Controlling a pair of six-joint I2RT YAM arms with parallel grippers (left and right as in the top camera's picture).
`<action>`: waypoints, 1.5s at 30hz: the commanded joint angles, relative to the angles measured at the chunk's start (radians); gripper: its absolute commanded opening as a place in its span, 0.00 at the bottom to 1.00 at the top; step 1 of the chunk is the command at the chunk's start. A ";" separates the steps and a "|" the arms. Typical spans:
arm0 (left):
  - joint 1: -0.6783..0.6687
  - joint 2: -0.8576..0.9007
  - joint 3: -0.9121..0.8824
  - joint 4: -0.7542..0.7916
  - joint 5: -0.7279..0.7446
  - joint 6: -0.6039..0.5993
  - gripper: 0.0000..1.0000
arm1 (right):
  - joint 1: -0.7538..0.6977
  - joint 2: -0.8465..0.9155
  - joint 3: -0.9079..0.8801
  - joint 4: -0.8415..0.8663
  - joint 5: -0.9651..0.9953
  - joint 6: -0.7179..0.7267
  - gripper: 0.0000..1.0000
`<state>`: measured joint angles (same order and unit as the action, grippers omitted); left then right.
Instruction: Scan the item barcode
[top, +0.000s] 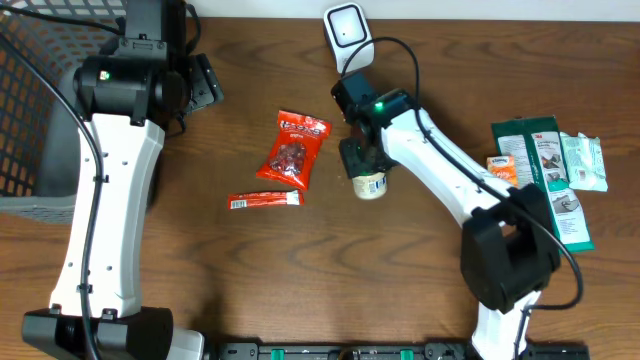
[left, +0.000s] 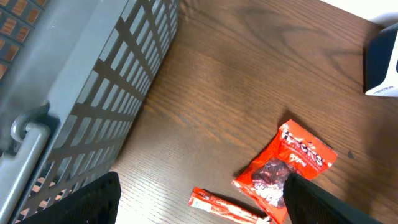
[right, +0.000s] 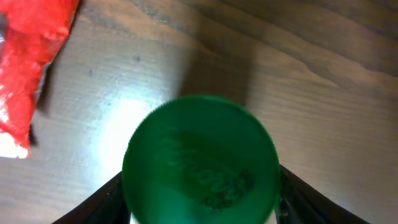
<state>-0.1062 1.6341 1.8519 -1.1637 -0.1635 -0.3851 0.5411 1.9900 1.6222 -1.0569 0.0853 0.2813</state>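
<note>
A: From overhead, where is the item found?

B: The green-lidded jar (top: 370, 184) is seen at the tip of the right jaws (top: 362, 160), mid-desk, just right of the red snack bag (top: 295, 148). The barcode scanner (top: 347, 30) is set at the far edge of the desk (top: 300, 280), near that wrist and directly beyond it. The pale end of the green-lidded jar is turned down towards the desk, so its long axis is judged to run roughly upright. The left jaws (top: 205, 85) are held by the basket (top: 30, 110), well apart from the item. The right arm is plainly the nearer.

A: And what is given by the left wrist view?

B: The left jaws (left: 202, 180) are shown spread wide with nothing between them. Only the basket, the snack bag, a red stick packet (left: 224, 208) and a corner of the scanner (left: 382, 62) are taken in.

A: And the right wrist view?

B: The lid is met end-on, filling the gap. The right jaws (right: 200, 205) are seen clenched on the green-lidded jar (right: 200, 155) from both sides. No barcode is visible, and whether the jar is lifted off the desk cannot be told. It is judged that its side must be swung round to face the scanner.
</note>
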 joint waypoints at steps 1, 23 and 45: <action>0.003 -0.020 0.006 -0.003 -0.009 0.006 0.84 | -0.004 -0.041 0.005 -0.022 0.014 0.011 0.48; 0.003 -0.020 0.006 -0.003 -0.009 0.006 0.84 | -0.018 -0.066 0.016 0.042 0.014 0.131 0.85; 0.003 -0.020 0.006 -0.003 -0.009 0.006 0.84 | -0.025 -0.040 -0.056 0.199 0.086 0.858 0.98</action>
<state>-0.1062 1.6341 1.8519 -1.1637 -0.1635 -0.3851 0.5251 1.9579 1.5955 -0.8700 0.1387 1.0710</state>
